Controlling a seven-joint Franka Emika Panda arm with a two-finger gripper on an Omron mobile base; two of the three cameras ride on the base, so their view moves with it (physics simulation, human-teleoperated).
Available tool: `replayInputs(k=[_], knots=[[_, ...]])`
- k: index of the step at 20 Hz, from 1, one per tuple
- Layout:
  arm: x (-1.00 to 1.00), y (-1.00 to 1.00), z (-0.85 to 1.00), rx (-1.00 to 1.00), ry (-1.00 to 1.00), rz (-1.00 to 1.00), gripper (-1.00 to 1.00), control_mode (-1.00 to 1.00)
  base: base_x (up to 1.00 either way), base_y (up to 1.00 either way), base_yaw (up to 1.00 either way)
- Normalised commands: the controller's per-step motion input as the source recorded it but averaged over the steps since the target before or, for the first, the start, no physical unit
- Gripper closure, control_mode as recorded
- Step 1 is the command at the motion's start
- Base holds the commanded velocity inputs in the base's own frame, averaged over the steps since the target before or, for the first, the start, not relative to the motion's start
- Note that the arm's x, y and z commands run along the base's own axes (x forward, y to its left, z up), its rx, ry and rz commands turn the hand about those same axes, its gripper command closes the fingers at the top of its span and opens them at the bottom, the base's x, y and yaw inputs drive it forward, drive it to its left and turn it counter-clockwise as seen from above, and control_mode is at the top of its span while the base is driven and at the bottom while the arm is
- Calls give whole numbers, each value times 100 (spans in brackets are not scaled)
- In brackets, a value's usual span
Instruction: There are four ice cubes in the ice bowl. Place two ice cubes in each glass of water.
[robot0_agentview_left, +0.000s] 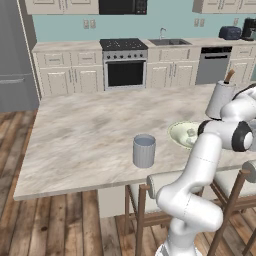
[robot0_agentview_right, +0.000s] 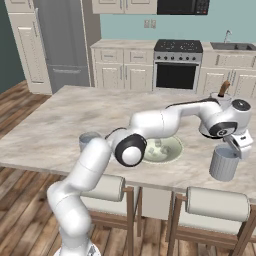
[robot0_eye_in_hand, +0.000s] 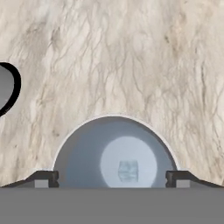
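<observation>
My gripper (robot0_agentview_right: 235, 150) hangs just above the right glass of water (robot0_agentview_right: 223, 164), near the counter's front edge. In the hand view I look straight down into this glass (robot0_eye_in_hand: 83, 148). One ice cube (robot0_eye_in_hand: 128, 170) lies inside it. The fingertips (robot0_eye_in_hand: 46, 178) stand wide apart over the rim with nothing between them, so the gripper (robot0_eye_in_hand: 112, 180) is open. The other glass of water (robot0_agentview_left: 144, 150) stands to the left, partly behind my arm in the right base view (robot0_agentview_right: 88, 141). Between the glasses sits the ice bowl (robot0_agentview_right: 170, 153) with pale ice cubes (robot0_agentview_right: 159, 145) in it.
A tall white holder (robot0_agentview_left: 220, 100) with a brown-handled utensil stands behind the bowl. A dark-rimmed round thing (robot0_eye_in_hand: 9, 87) shows at the left edge of the hand view. Wooden stools (robot0_agentview_right: 215, 202) stand under the counter's front edge. My arm reaches over the bowl (robot0_agentview_left: 179, 134).
</observation>
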Motion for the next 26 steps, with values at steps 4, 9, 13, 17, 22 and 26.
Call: replayInputs(k=[4, 9, 13, 17, 22, 26], knots=[[-23, 14, 43, 4, -21, 0, -100, -100, 0, 0, 0], [-53, 71, 36, 1, -31, 0, -100, -100, 0, 0, 0], [-56, 100, 25, 0, -28, -3, -100, -100, 0, 0, 0], [-46, 100, 37, 0, -12, -1, -100, -100, 0, 0, 0], [-21, 76, 63, -7, 3, 0, -100, -100, 0, 0, 0], [-16, 53, 71, -11, 20, 0, -100, -100, 0, 0, 0]])
